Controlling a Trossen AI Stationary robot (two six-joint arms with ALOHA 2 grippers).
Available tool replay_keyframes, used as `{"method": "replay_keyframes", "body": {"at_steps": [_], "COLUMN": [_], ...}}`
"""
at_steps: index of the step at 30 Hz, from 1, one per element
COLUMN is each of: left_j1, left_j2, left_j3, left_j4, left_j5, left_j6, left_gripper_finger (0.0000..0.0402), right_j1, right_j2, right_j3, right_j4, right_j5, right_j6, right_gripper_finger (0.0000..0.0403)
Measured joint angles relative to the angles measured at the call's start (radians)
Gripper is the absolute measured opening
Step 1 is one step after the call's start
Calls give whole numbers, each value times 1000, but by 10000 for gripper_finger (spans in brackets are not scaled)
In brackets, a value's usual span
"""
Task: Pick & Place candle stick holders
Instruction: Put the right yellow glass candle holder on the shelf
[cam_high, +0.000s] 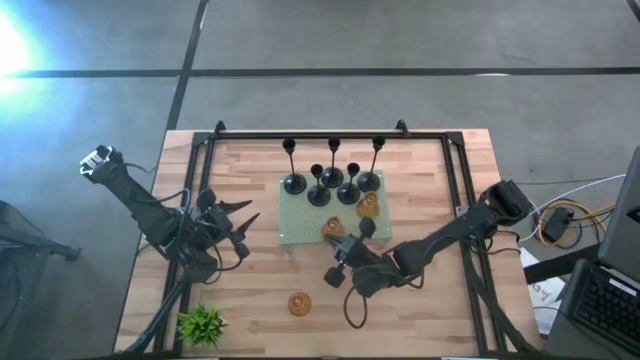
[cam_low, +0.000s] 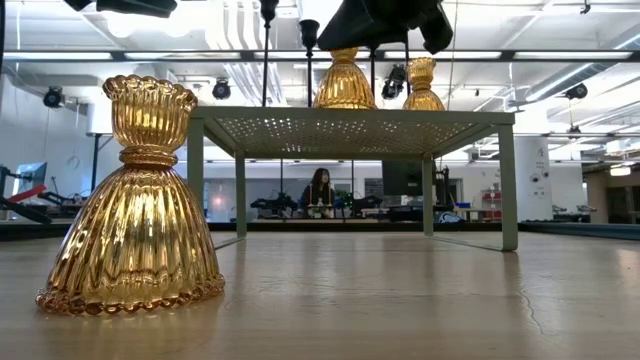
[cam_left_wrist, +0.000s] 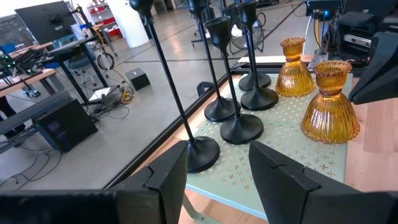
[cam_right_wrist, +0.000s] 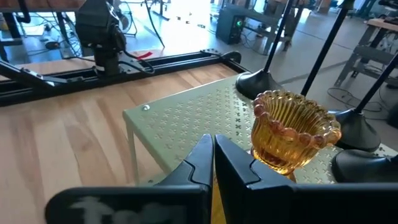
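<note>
standing on the pale green perforated stand near the table's far edge: five black candle stick holders, round bases and thin stems, clustered along its far side; two amber holders on its near right part, the nearer one just beside the right gripper, whose fingers are pressed together with nothing between them; third amber holder alone on the bare wooden table close to the near edge; left gripper over the table's left side, fingers spread apart, empty, facing the stand; small green plant at the near left corner; person seated far behind the table
</note>
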Motion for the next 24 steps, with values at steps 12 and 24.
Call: {"method": "replay_keyframes", "body": {"at_steps": [12,24], "left_j1": [0,0], "left_j2": [0,0], "left_j3": [0,0], "left_j4": [0,0], "left_j5": [0,0], "left_j6": [0,0], "left_gripper_finger": [177,177], "right_j1": [-22,-26], "right_j2": [0,-2], "right_j3": [-2,-2], "right_j4": [-53,-85], "right_j5": [13,72], "right_j6": [-2,4], "right_gripper_finger": [8,8]}}
